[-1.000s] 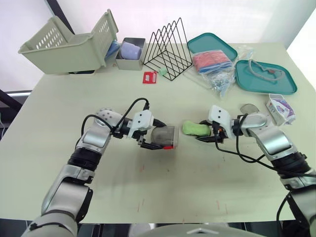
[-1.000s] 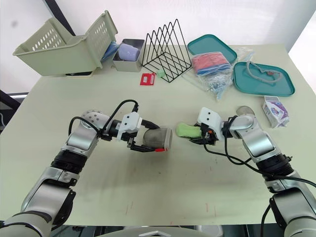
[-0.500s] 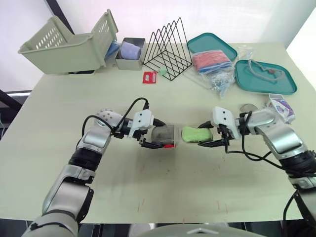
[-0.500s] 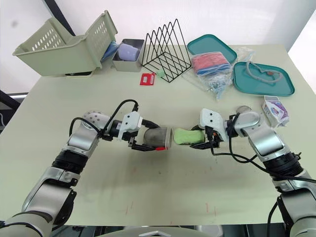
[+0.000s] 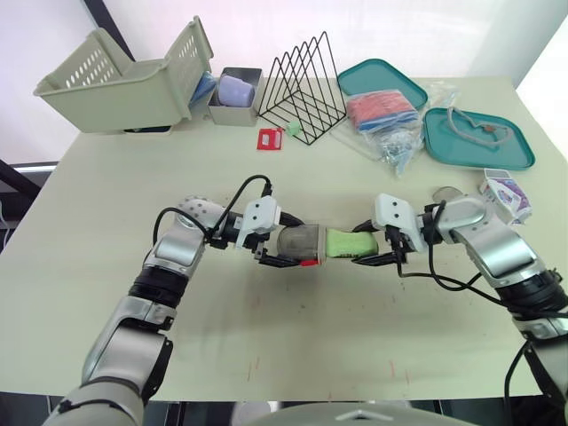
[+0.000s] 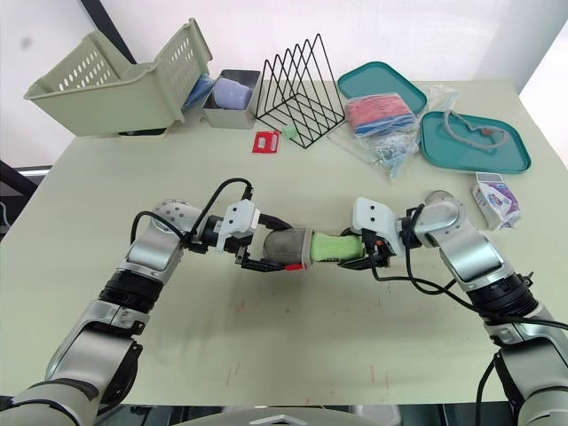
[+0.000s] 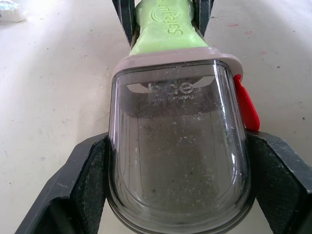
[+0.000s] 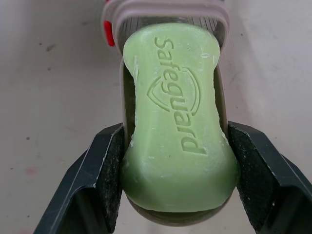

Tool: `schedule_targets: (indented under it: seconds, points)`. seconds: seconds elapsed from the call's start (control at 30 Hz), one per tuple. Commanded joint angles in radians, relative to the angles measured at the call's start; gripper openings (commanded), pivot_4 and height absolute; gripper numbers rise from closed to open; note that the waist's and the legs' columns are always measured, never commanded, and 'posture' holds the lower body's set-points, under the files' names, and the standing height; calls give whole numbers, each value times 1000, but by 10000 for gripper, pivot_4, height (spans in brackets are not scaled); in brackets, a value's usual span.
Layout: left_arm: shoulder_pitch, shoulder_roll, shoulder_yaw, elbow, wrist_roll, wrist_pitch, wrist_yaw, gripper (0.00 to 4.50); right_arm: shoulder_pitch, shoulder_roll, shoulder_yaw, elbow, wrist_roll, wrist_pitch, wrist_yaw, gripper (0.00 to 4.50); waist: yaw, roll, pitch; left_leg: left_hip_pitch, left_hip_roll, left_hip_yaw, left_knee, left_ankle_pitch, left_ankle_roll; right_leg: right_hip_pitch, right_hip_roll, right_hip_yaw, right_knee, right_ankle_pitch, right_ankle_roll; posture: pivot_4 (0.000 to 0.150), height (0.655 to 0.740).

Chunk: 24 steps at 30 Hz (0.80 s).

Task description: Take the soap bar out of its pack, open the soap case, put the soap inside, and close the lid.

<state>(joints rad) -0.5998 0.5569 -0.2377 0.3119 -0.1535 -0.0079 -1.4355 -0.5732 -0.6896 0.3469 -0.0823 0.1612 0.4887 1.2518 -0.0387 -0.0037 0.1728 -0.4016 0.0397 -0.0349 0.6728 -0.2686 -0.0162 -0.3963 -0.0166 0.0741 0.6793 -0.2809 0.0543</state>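
Observation:
The clear grey soap case with a red latch lies on its side just above the table, my left gripper shut on its body. Its open mouth faces right. The green soap bar, stamped Safeguard, is held between the fingers of my right gripper, which is shut on it. A grey-green insert shows under the bar. The bar's leading end sits in the case mouth. The white and purple soap pack lies at the right table edge.
Along the back stand a green basket, a grey tin, a black wire rack, two teal trays and a plastic bag. A small red item lies before the rack. A grey round piece lies near my right arm.
My right gripper has carried the soap leftward until its end entered the case mouth. The left gripper with the case has shifted slightly right.

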Motion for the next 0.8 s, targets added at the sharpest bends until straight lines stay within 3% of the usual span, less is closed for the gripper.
schedule_targets:
  seconds: [0.03,0.57,0.6,0.67,0.8]
  points:
    - [-6,2,14,-34,-19,-15,4,34750,-30,8,6,-36,3,9,5,28686,0,0,0,0,0,0,0,0,0,0,0,0,0,0,0,1500,7400]
    - [-9,-78,-6,-45,8,-43,85,34750,-128,11,76,-167,-44,196,-20,28686,1,0,0,0,0,0,0,0,0,0,0,0,0,0,0,1500,7400]
    - [-6,-79,-7,-47,11,-45,88,34750,-130,12,70,-174,-38,204,-22,35642,1,0,0,0,0,0,0,0,0,0,0,0,0,0,0,1500,7400]
    - [-3,-80,-9,-48,13,-46,93,34750,-132,6,60,-179,-28,202,-14,43854,0,0,0,0,0,0,0,0,0,0,0,0,0,0,0,1500,7400]
    - [-2,-81,-13,-45,18,-48,97,34750,-131,-9,48,-182,-13,199,-10,44882,0,0,0,0,0,0,0,0,0,0,0,0,0,0,0,1500,7400]
